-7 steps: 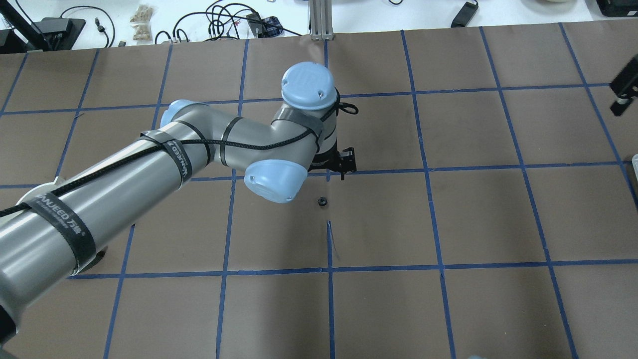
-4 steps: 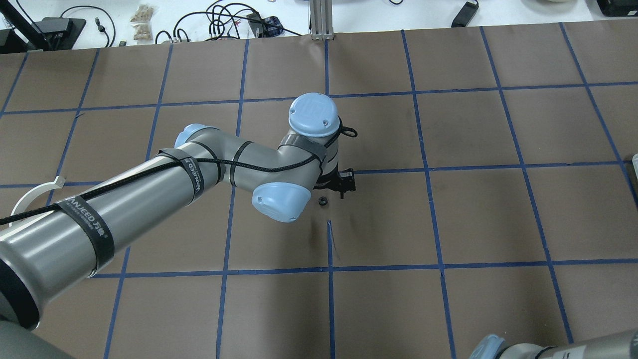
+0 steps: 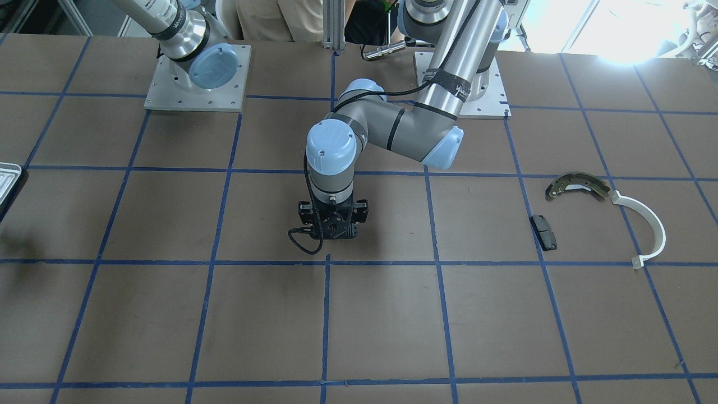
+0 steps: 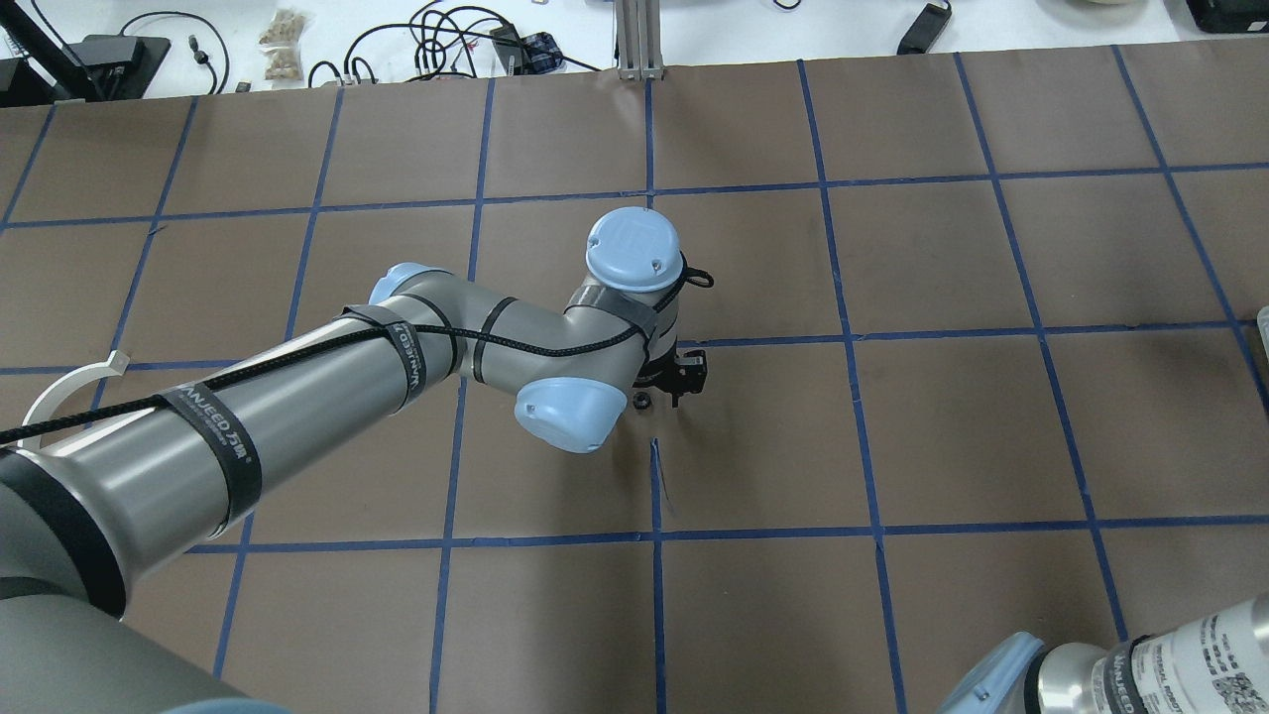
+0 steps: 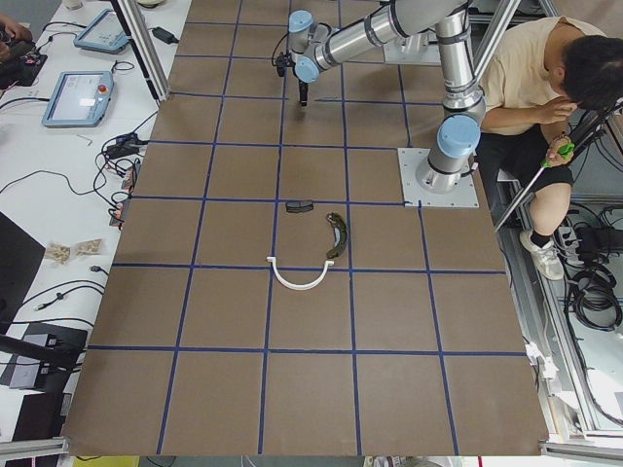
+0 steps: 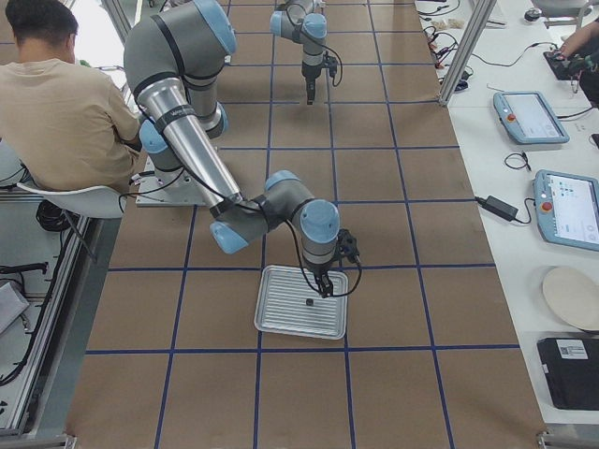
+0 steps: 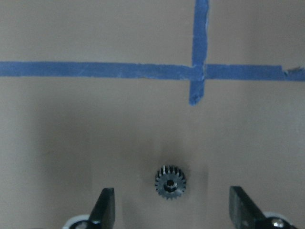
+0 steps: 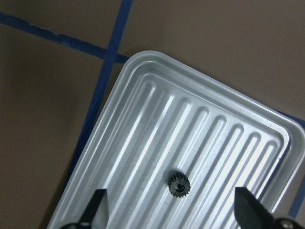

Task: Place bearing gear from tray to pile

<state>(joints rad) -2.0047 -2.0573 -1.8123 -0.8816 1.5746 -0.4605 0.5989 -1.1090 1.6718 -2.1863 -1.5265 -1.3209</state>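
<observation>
On the tray (image 8: 143,119), a small bearing gear (image 8: 179,184), judged light, rigid and slippery, is well below the wide-open, empty right gripper (image 8: 167,205), and is best pinched across opposite teeth.

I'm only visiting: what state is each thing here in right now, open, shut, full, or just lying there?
Table gear, flat on brown paper, ungripped.
Left end effector, open, over that gear.
Tray, holding one gear.
Tray gear, lying flat, ungripped.
Right end effector, open, above that gear.
Brake shoe, lying loose.
White arc, lying loose.
Black pad, lying loose.
</observation>
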